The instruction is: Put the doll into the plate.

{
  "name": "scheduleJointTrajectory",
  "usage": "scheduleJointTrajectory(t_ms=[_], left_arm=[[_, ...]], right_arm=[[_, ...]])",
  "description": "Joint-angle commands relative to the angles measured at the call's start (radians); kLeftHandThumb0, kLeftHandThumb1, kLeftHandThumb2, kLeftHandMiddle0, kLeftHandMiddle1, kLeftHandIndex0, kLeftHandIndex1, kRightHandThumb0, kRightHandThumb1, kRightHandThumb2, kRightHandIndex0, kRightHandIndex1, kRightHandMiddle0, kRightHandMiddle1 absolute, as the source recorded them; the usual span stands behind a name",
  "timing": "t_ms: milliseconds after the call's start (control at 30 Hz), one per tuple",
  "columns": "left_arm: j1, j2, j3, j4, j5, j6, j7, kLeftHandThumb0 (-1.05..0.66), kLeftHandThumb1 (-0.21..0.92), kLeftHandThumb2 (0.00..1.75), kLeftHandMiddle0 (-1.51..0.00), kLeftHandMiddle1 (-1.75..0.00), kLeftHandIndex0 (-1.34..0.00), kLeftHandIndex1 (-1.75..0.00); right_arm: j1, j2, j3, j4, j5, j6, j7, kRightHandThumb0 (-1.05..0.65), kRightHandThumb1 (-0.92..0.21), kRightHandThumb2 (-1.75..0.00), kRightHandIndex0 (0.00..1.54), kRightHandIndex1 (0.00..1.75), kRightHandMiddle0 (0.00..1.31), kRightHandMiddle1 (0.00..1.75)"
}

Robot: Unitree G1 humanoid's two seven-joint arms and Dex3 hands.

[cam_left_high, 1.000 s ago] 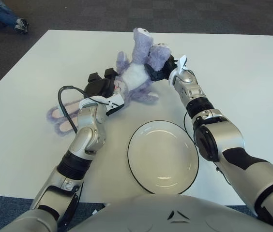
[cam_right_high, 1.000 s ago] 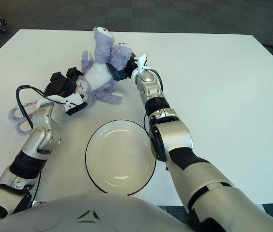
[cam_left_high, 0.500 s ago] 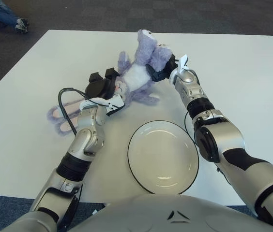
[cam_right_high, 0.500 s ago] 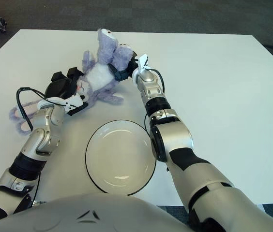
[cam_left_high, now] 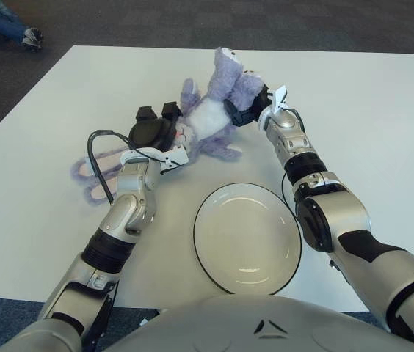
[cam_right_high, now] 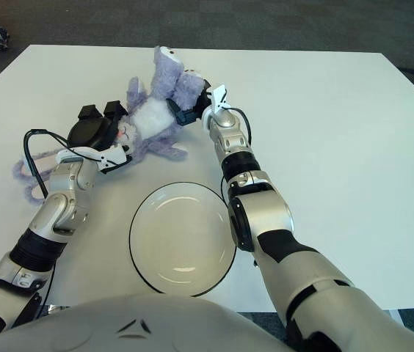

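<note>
1. On the white table, a purple plush doll is lying on its back beyond an empty white plate, its long ears trailing toward the robot's left.
2. Compared with a second ago, the doll's leg end is shifting slightly toward the robot and to its right, and staying at about the same height, so a two-handed lift seems not to have started yet.
3. The doll is not yet over the plate; it is still sitting well behind the plate's far rim.
4. The left hand is pressing against the doll's head from the robot's left, dark fingers curled onto the plush.
5. The left forearm is angling up and inward from the lower left, a black cable looping beside it.
6. The right hand is reaching far forward, arm nearly straight, fingers clamped on the doll's lower body by the legs.
7. Both hands are bracketing the doll from opposite ends.
</note>
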Motion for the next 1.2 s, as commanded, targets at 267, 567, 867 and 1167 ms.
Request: scheduleJointTrajectory(t_ms=[267,567,867,1167], left_arm=[[-0.004,0.023,0.05,-0.038,0.002,-0.053,0.083,0.46,0.32,1.3,-0.59,-1.75,-0.55,-1.75],[0.016,-0.006,0.086,-0.12,-0.044,-0.09,0.098,0.49,0.26,1.38,-0.65,-1.75,-0.67,-1.75],[0.014,-0.017,0.105,-0.129,-0.069,-0.123,0.11,0.5,0.25,1.4,-0.66,-1.75,-0.63,-1.75],[0.004,-0.016,0.12,-0.165,-0.094,-0.146,0.08,0.5,0.24,1.4,-0.66,-1.75,-0.66,-1.75]], right_arm=[[0.08,-0.04,-0.027,-0.244,0.027,0.165,-0.044,0.0,-0.16,-1.39,0.8,1.4,0.61,1.75],[0.14,-0.049,-0.033,-0.421,0.03,0.286,-0.076,0.0,-0.17,-1.47,0.63,1.72,0.59,1.73],[0.185,-0.054,-0.035,-0.552,0.048,0.38,-0.091,0.0,-0.16,-1.45,0.62,1.75,0.65,1.64],[0.207,-0.071,-0.055,-0.65,0.084,0.459,-0.087,0.0,-0.16,-1.46,0.64,1.75,0.63,1.64]])
